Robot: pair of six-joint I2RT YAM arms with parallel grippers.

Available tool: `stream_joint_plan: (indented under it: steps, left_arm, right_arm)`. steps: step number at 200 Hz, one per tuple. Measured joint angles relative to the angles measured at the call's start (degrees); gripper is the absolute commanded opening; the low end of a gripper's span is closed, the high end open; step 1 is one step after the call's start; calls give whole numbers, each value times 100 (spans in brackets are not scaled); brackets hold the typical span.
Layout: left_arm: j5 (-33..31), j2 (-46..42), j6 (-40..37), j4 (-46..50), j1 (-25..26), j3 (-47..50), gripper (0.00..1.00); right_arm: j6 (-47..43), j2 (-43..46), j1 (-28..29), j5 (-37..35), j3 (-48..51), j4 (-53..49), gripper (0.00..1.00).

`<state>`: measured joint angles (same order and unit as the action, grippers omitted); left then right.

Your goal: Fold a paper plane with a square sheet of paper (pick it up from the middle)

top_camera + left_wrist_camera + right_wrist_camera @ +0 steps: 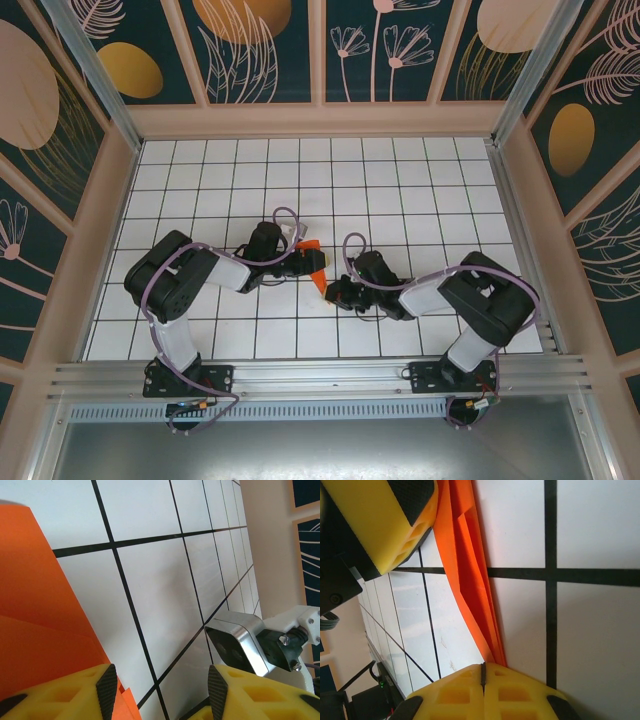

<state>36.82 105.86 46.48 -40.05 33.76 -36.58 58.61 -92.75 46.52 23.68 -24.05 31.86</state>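
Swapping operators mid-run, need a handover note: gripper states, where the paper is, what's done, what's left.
Left gripper: open, with one finger right beside the orange paper. It is not clamping it, and I can't tell whether they touch.
Right gripper: shut on the paper's narrow end.
Paper: mid-way across the tiled table, between the two grippers.
Done: the sheet is already folded into several layers that taper to a point.
Left: it doesn't yet read as a finished plane. The remaining folds probably still need creasing, then release.
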Motion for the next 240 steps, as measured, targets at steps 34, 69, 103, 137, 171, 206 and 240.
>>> stream_joint_plan:
  steps: [34, 69, 103, 137, 171, 206, 240]
  left_arm:
    - [4, 7, 0, -2, 0, -4, 54]
    - [4, 7, 0, -2, 0, -4, 54]
    - [9, 7, 0, -2, 0, -4, 54]
    - [11, 7, 2, -2, 0, -9, 54]
    - [20, 9, 2, -2, 0, -11, 54]
    - [24, 17, 24, -9, 0, -20, 54]
    - [24, 22, 24, -20, 0, -20, 54]
  right_arm:
    - [-243, 168, 33, -7, -57, -457, 6]
    - [-369, 372, 35, -4, -55, -848, 6]
    - [-433, 778, 70, -20, -24, -1410, 7]
    - [-431, 1180, 74, -109, -157, -1469, 8]
    - [-409, 833, 83, -216, -621, -1200, 7]
    - [-306, 125, 83, -378, -970, -966, 6]
    - [-203, -219, 76, -599, -1008, -922, 6]
